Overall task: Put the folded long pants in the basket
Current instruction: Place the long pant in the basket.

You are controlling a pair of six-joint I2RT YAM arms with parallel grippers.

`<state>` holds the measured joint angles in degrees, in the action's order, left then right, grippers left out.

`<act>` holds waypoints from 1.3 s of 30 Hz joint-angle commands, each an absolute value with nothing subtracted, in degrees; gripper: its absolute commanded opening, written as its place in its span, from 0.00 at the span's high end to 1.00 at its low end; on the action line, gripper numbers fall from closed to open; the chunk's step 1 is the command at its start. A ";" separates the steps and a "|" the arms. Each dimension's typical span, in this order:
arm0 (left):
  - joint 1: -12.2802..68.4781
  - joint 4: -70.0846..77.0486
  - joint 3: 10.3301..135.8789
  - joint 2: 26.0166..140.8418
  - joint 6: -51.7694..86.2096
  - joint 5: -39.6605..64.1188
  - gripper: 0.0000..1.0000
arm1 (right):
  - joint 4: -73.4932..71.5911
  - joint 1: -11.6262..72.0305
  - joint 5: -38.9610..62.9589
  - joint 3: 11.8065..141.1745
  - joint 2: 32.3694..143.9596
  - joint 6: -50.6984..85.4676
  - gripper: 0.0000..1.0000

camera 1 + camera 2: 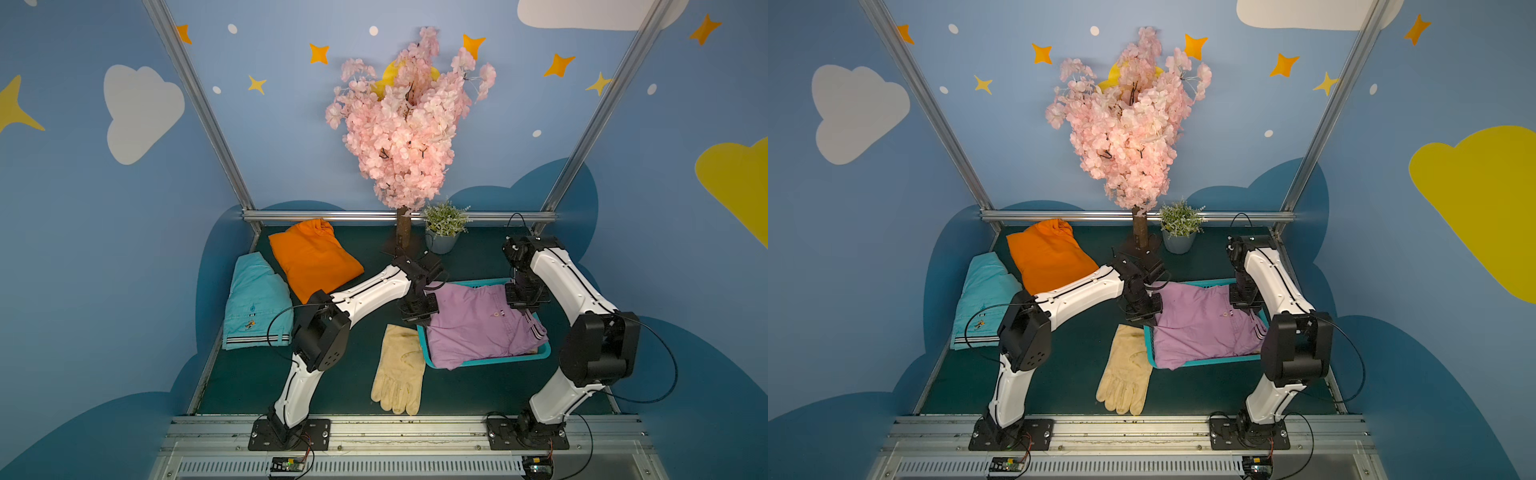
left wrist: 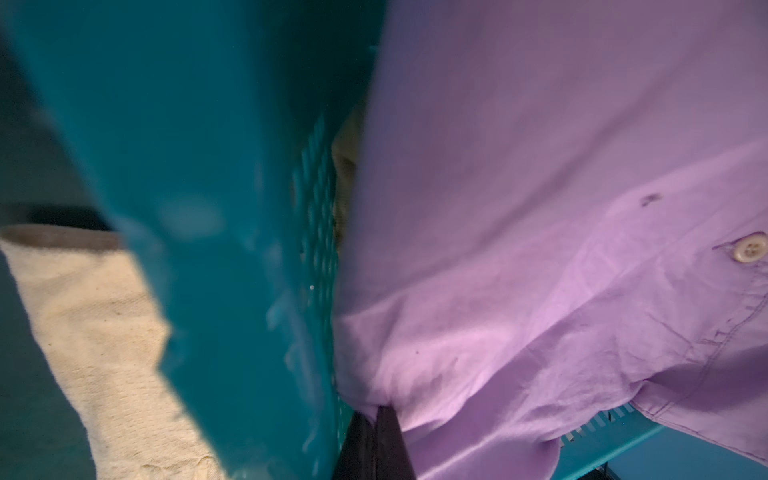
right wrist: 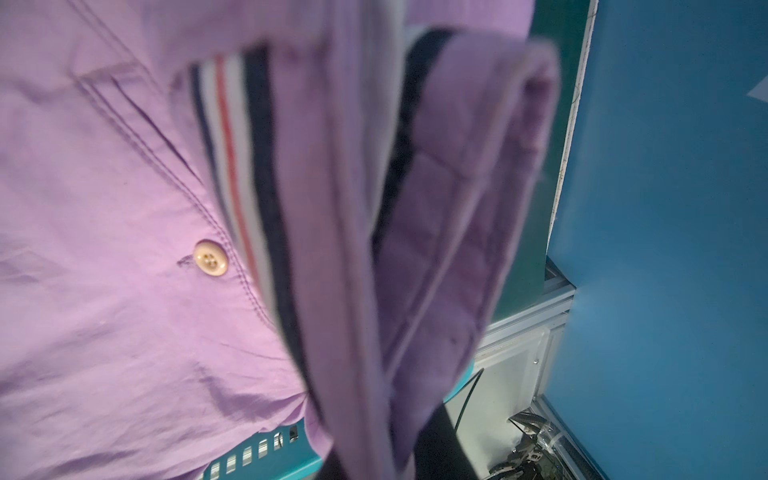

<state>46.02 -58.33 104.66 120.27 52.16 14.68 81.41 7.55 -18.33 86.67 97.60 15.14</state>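
Note:
The lilac folded long pants [image 1: 478,324] [image 1: 1204,322] with striped cuffs lie across the teal basket [image 1: 490,362] [image 1: 1208,362], covering most of it and overhanging its near left corner. At their left edge my left gripper [image 1: 417,316] [image 2: 379,409] is shut, pinching lilac cloth beside the basket wall [image 2: 216,208]. My right gripper [image 1: 521,305] [image 3: 386,449] is shut on the folded striped cuff edge [image 3: 415,208] at the right. A strip of tan cloth [image 2: 345,166] shows under the lilac. Orange pants [image 1: 313,259] and turquoise pants [image 1: 255,303] lie at the back left.
A cream work glove [image 1: 399,370] lies on the green mat against the basket's left front corner. A pink blossom tree trunk [image 1: 403,232] and a small grey plant pot [image 1: 441,243] stand behind the basket. Metal rails frame the mat.

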 commanded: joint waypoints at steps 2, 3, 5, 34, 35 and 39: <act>46.49 -61.41 103.88 120.08 51.23 9.53 0.97 | 80.30 5.71 -19.57 88.05 99.21 15.76 1.00; 46.47 -61.49 103.80 119.96 51.50 8.84 0.97 | 80.41 5.79 -19.65 88.07 99.97 15.90 1.00; 46.58 -61.33 103.71 119.70 51.64 7.89 0.97 | 80.43 5.85 -19.60 88.16 100.78 16.89 1.00; 49.14 -53.77 103.10 110.90 44.67 19.12 0.62 | 78.60 6.66 -19.60 89.05 92.73 19.55 0.31; 50.05 -53.15 103.50 112.23 44.02 19.82 0.62 | 78.09 6.68 -19.60 88.44 92.51 19.89 0.26; 51.03 -55.10 106.01 117.96 43.69 17.81 0.70 | 77.01 6.78 -17.49 88.10 92.45 19.88 0.22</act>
